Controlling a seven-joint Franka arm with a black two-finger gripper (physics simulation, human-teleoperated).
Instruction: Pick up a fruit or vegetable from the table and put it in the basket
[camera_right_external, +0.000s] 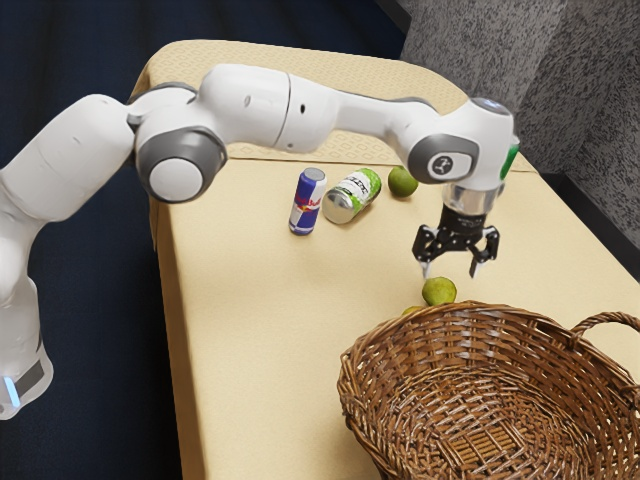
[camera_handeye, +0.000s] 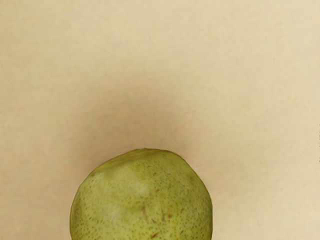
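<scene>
With the gripper (camera_right_external: 450, 271) open above the fruit (camera_right_external: 439, 291), an off-centre descent could knock it against the basket (camera_right_external: 364, 400).

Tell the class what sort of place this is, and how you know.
Probably a robot test area: a white jointed arm reaches over a pale table, where a wicker basket stands.

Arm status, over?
Claw open, empty. Green fruit just below, ungripped, outside basket. Possible snag: basket rim and half-hidden yellowish item close by.
</scene>
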